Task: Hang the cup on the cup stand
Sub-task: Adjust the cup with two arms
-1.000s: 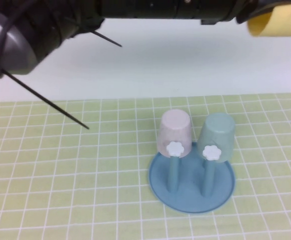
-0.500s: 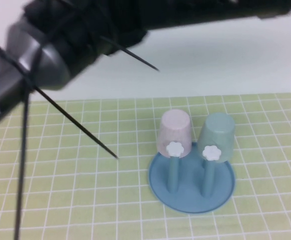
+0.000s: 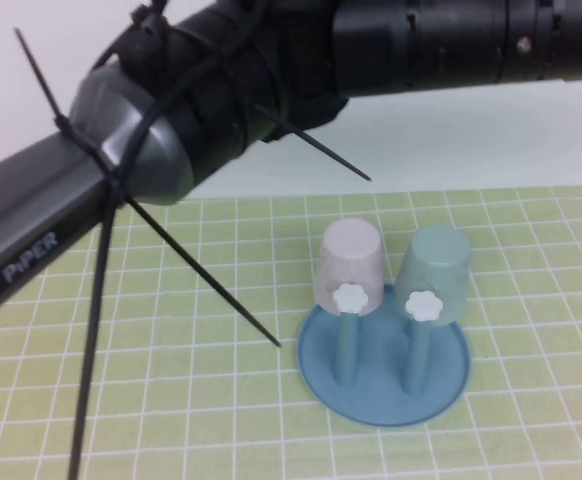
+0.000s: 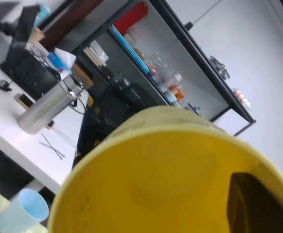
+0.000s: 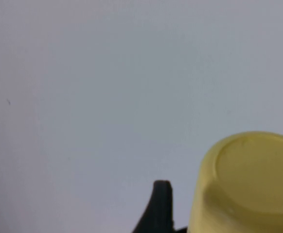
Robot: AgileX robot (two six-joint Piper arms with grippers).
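While the plain yellow plastic tumbler (image 4: 170,179) is held aloft, the round blue pegged cup stand (image 3: 383,385) stands on the tabletop well below the left hand (image 4: 258,204).
The left hand appears to pinch the tumbler's wall, one dark finger inside. The mouth faces its wrist and the long axis runs along the hand. The right hand (image 5: 162,206) is just beside the tumbler's base; how far it is open cannot be told. The two front pegs (image 3: 347,345) are free.

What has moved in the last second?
The left arm swung lower across the high view, carrying the yellow cup out of it; the left end effector grips it. The right end effector sits beside it. The cup stand, pink cup and teal cup stayed put.
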